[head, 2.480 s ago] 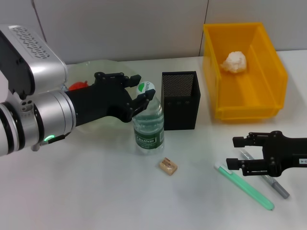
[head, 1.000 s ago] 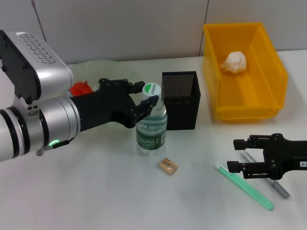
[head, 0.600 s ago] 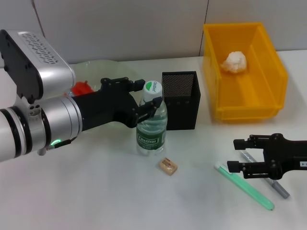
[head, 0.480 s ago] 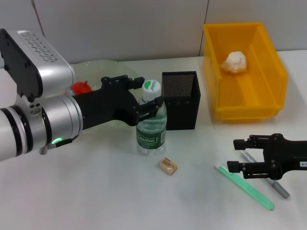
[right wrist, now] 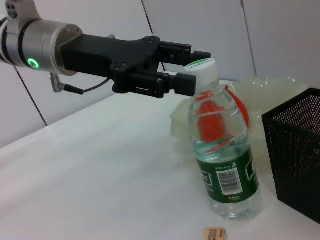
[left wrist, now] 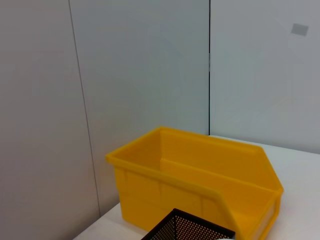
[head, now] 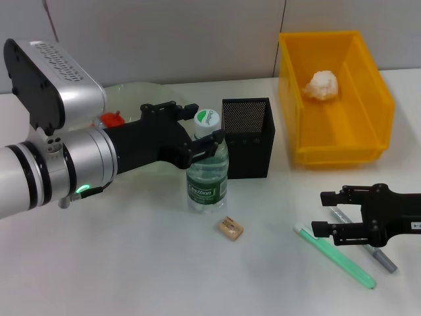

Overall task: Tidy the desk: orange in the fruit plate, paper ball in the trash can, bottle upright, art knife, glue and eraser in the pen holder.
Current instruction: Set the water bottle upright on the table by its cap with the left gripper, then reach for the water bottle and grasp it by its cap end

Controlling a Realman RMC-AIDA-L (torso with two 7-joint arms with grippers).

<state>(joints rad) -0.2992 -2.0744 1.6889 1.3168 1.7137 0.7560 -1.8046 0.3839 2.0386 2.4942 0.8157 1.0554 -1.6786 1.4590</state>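
Head view: the bottle [head: 207, 164] is seen standing upright on the table, and the left gripper [head: 197, 133] is placed at its neck, just under the white cap, so the bottle lies directly at the fingertips and its long axis runs vertical, across the reach of the arm. In the right wrist view the dark fingers [right wrist: 165, 82] are seen on either side of the neck, slightly parted; it cannot be told for certain if they touch the plastic or only stand beside it, so no firm hold can be claimed. The bottle is clear, with water inside, a green label and a barcode low on its body, and it stands just beside the pen holder [head: 247, 137], on the side nearer to the left arm. Behind the gripper the fruit plate [head: 141, 89] is partly hidden, and the orange [head: 110, 120] is seen in it. The paper ball [head: 321, 85] lies in the trash can [head: 355, 138]. The eraser [head: 230, 228] is on the table below the bottle, nearer to the left gripper than to the right gripper [head: 322, 212], which is held open, low and well apart, over two pens [head: 348, 253]. It is judged that the bottle step is nearly finished and that a straight retreat of the left arm is needed so that the bottle is not tipped.
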